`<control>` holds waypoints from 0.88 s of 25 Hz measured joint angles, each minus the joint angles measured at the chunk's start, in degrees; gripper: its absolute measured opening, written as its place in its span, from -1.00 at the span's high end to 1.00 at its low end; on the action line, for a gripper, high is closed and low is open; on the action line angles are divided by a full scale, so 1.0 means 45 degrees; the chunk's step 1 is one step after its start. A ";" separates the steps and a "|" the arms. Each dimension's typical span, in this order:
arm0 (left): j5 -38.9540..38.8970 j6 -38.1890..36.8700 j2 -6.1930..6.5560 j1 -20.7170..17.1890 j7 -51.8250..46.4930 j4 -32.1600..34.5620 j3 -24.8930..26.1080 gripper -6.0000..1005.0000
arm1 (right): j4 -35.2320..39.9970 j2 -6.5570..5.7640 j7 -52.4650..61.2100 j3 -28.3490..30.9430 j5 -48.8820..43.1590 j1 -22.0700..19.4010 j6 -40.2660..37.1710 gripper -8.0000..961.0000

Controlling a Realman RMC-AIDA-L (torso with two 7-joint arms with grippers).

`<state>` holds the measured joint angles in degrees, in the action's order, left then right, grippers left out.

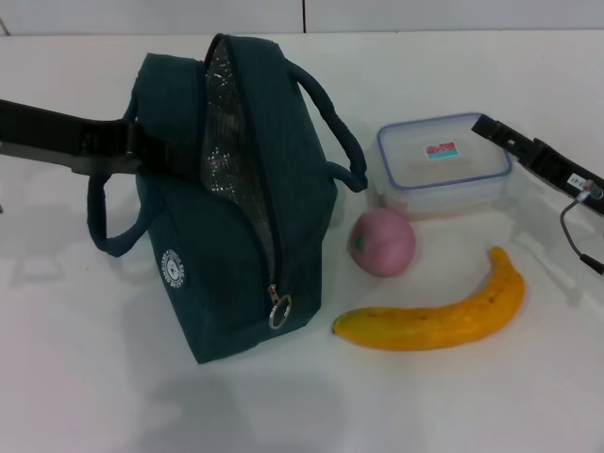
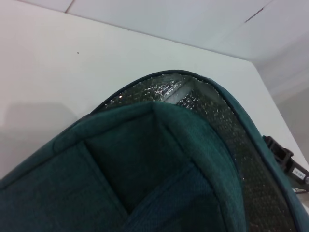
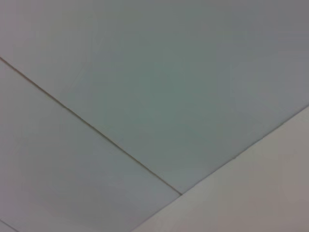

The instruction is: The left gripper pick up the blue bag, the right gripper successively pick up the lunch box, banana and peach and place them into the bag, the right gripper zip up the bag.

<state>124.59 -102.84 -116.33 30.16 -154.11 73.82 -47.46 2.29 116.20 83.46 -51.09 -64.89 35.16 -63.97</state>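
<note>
The blue bag [image 1: 226, 198] stands on the white table [image 1: 85, 359], unzipped, with its silver lining [image 1: 222, 132] showing. My left gripper [image 1: 135, 148] reaches in from the left and is shut on the bag's upper left edge; the left wrist view is filled by the bag [image 2: 145, 174]. The clear lunch box [image 1: 442, 162] with a blue rim lies to the right of the bag. The pink peach [image 1: 382, 242] and the yellow banana [image 1: 444, 311] lie in front of the box. My right gripper [image 1: 491, 129] hovers at the lunch box's far right corner and holds nothing.
The bag's zip puller with a metal ring [image 1: 278, 310] hangs at its front lower end. Two bag handles [image 1: 335, 123] stick out sideways. The right gripper [image 2: 282, 154] shows past the bag in the left wrist view. The right wrist view shows only bare pale surfaces.
</note>
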 joint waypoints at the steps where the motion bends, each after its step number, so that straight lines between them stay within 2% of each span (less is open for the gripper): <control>1: 0.0056 0.0010 0.0002 0.0009 0.0006 -0.0003 0.0000 0.92 | 0.0000 0.0000 0.0000 0.0000 0.0000 0.0000 0.0000 -0.81; 22: 0.0148 0.0064 0.0011 0.0472 0.0575 -0.0724 0.0000 0.92 | 0.0113 -0.0022 0.1866 -0.0011 0.0014 -0.0096 -0.1155 -0.66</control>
<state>125.25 -102.55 -116.28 32.28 -151.52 70.56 -47.46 2.80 116.10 91.86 -51.14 -64.82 34.73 -69.17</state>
